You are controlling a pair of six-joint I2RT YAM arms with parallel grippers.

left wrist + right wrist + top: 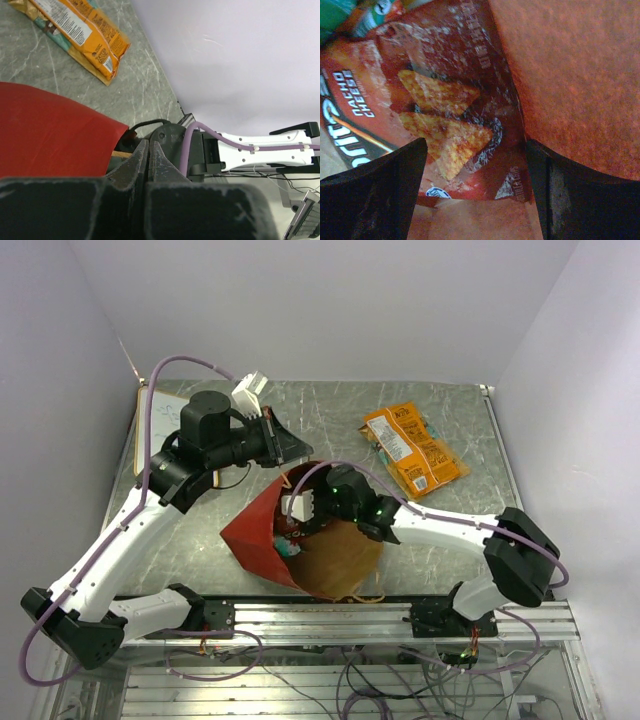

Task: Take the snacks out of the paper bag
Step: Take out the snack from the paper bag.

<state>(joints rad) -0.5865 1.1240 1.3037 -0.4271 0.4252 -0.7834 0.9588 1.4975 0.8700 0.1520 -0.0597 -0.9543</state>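
Note:
The paper bag (262,530) stands upright at the table's middle, red outside, its brown inside (345,558) facing up. My right gripper (300,512) reaches into its mouth. In the right wrist view it (476,190) is open, its fingers either side of a red Doritos packet (445,100) against the bag's brown wall (580,75). A green packet (340,10) lies beyond. An orange snack packet (412,448) lies on the table at the far right, also in the left wrist view (75,30). My left gripper (297,446) (148,142) is shut just above the bag's red far rim (45,130).
A white card (160,412) lies at the table's far left edge. White walls close in on the left, back and right. An aluminium rail (330,620) with cables runs along the near edge. The right arm's purple cable (420,510) loops over the bag.

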